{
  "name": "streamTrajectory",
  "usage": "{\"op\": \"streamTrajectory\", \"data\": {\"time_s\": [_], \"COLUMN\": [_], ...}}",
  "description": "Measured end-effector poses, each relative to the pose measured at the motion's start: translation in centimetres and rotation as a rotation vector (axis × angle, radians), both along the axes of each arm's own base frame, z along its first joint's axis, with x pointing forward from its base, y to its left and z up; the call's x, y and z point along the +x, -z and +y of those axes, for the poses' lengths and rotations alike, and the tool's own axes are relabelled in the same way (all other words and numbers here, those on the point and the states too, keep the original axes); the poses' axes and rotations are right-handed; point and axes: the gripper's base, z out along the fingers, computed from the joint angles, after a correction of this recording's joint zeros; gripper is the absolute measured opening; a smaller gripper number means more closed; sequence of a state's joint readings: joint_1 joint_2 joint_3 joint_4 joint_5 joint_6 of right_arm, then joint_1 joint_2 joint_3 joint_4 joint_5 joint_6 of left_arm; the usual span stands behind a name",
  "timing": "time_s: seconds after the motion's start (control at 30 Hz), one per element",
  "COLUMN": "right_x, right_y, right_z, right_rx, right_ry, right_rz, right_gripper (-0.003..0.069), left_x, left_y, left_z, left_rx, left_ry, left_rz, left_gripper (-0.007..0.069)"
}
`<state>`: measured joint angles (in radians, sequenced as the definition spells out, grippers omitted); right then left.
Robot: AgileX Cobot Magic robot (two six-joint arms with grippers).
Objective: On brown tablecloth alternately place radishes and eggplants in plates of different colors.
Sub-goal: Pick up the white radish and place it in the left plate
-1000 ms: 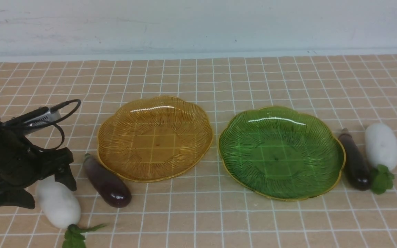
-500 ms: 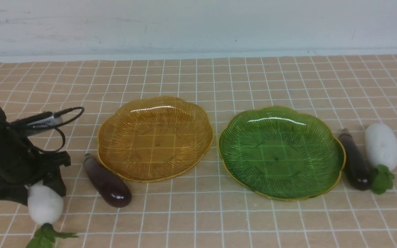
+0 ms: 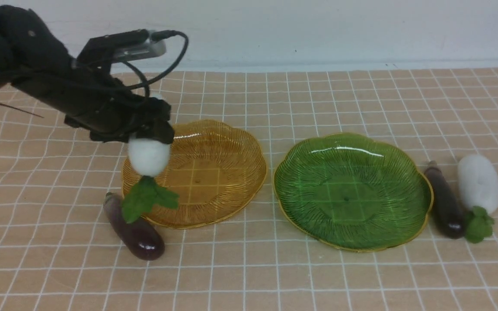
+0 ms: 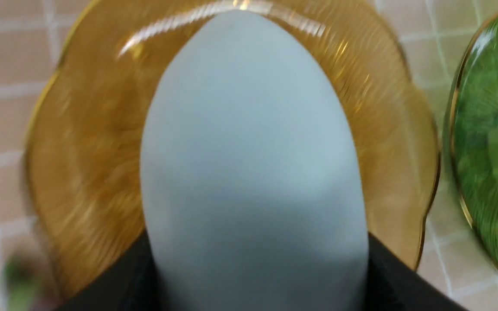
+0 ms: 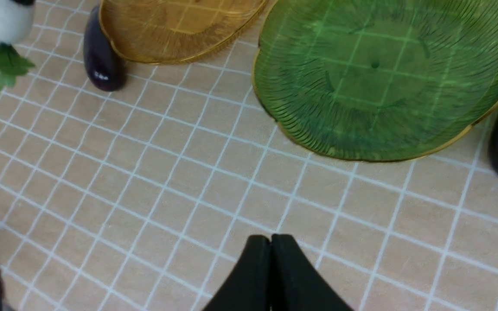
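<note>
Aloft, smooth wht radish [image 3: 148,156], ribbed amber plate [image 3: 249,149]

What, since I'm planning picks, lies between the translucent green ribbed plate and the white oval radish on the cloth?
A glossy dark purple eggplant lies there, beside the radish, as the front view shows.

No readable text or labels appear anywhere.
</note>
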<state>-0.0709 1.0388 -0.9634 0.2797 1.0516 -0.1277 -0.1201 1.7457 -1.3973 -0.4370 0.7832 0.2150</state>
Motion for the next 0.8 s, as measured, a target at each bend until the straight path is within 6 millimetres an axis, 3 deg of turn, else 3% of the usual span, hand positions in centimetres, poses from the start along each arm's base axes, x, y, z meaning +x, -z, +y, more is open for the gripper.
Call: {"op": "streamTrajectory", "data": {"time_s": [0.1, 0.17, 0.33, 0.57, 0.8], "right_x": [1.8, 4.5, 8.9, 11.7, 14.3], "right_y": [0.1, 0.6, 2.3, 4.4, 7.1], "right_z": [-1.2, -2.4, -3.5, -4.0, -4.5], "right_rx": [0.001, 0.005, 0.000, -0.010, -0.015], "right_ry": [0.086, 0.150, 0.171, 0.188, 0.209], "right_rz": [0.033, 0.081, 0.155, 0.143, 0.123], "right_gripper": [-0.0015, -0.0014, 0.0047, 0.0259, 0.0594], "left_x": [0.8, 2.0, 3.6, 4.1, 4.4], "left_y": [0.8, 1.9, 5.4, 3.7, 0.6], "left_z": [-0.9, -1.5, -1.7, -0.8, -0.8], "left_rx": [0.008, 0.015, 0.075, 0.098, 0.095], "left_ry": [0.019, 0.032, 0.074, 0.090, 0.122], "left_rz": [-0.008, 0.001, 0.104, 0.108, 0.106], "left_gripper": [0.0411, 0.0421, 0.0507, 0.0584, 0.0573]}}
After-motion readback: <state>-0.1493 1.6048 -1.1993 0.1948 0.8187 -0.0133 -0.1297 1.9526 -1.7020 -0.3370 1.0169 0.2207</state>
